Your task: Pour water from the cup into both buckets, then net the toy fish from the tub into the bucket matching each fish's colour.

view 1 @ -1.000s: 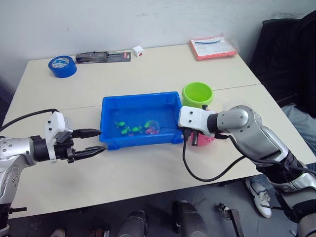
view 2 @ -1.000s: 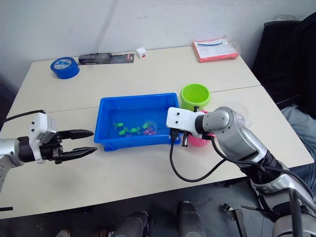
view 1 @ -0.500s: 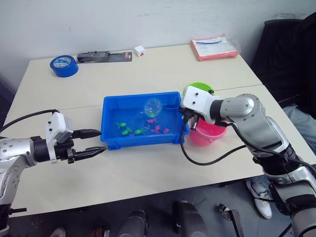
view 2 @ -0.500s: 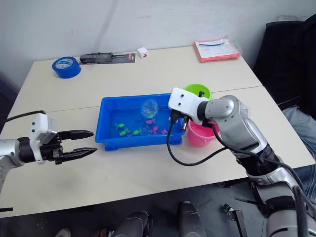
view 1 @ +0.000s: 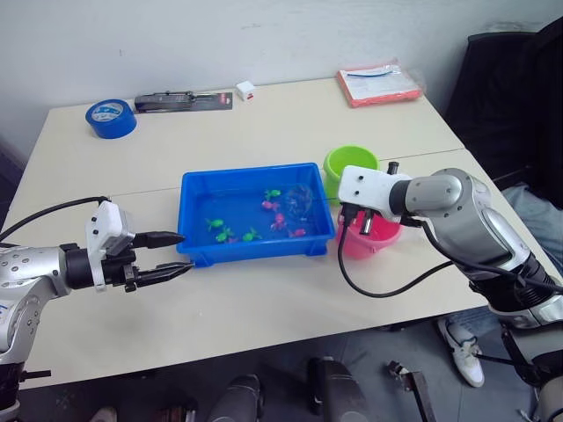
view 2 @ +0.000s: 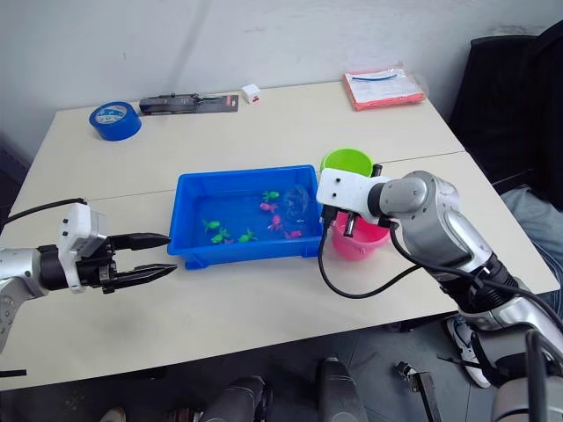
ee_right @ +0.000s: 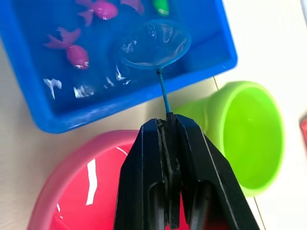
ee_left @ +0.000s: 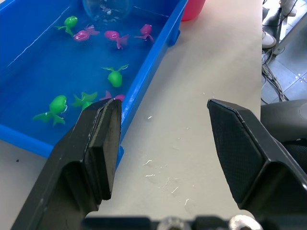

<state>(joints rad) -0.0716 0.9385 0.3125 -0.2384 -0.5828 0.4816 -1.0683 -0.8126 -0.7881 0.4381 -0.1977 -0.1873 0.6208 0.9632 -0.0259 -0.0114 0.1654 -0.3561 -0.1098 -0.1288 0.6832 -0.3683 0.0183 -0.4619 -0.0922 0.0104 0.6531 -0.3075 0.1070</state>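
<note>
The right tool (ee_right: pixel 169 125) is clamped together on the thin handle of the net (ee_right: pixel 152 44), and that handle runs straight out from the fingertips toward the tub (view 1: pixel 198 185), so the hoop lies ahead of the tool along the handle's own line, hanging over the end of the tub nearest the buckets. The right wrist view shows the hoop with pale mesh and nothing clearly caught in it, with pink fish (ee_right: pixel 76 55) just beyond its rim toward the tub's middle and a green fish (ee_right: pixel 161 5) past its far side; the next scoop looks to be a matter of pushing the hoop further along the tub's long axis, away from the buckets. The pink bucket (view 1: pixel 374 239) sits directly under the right wrist, touching or nearly touching the tub's end, and the green bucket (view 1: pixel 350 164) stands just behind it toward the desk's far edge. The right arm is plainly the nearer one to fish, net and buckets alike. The left tool (view 1: pixel 160 254) hangs with its fingers (ee_left: pixel 98 148) well apart at the opposite end of the tub, holding nothing. Its wrist view shows the fish larger than the head views do: green fish (ee_left: pixel 114 77) near that end and pink ones further off by the hoop.
</note>
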